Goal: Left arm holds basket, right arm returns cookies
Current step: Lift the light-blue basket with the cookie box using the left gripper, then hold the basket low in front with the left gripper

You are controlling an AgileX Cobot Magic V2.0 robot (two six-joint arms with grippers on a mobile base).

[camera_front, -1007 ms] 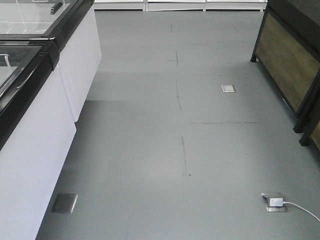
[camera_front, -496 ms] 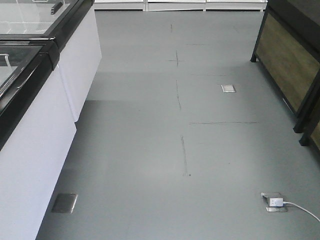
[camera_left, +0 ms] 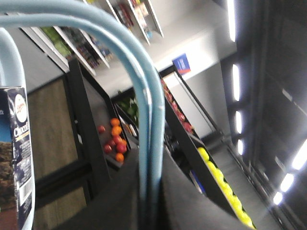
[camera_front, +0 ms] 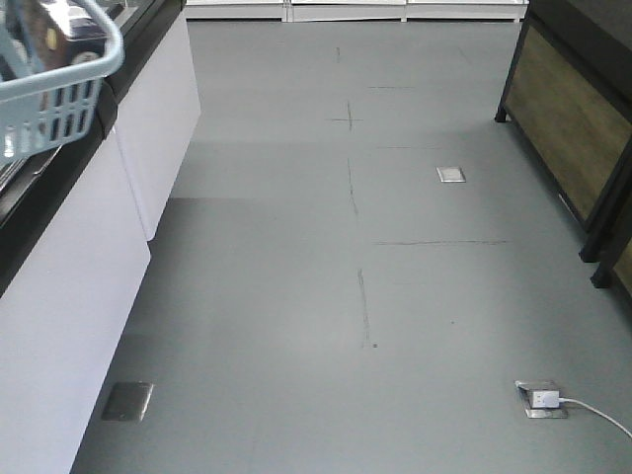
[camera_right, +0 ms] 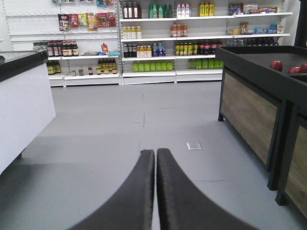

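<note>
The light blue basket hangs at the top left of the front view, over the freezer's black rim. The dark navy cookies box stands inside it. In the left wrist view the basket's thin handle runs between the dark fingers of my left gripper, which is shut on it. The cookies box shows at that view's left edge. My right gripper points over the floor, shut, with nothing between its fingers. Neither arm shows in the front view.
A white freezer cabinet with a black rim lines the left side. A dark produce stand stands on the right. A floor socket with a white cable lies at the lower right. Stocked shelves fill the far wall.
The basket with the cookies in it has come into the front view at the top left; it was out of view in both earlier frames.
</note>
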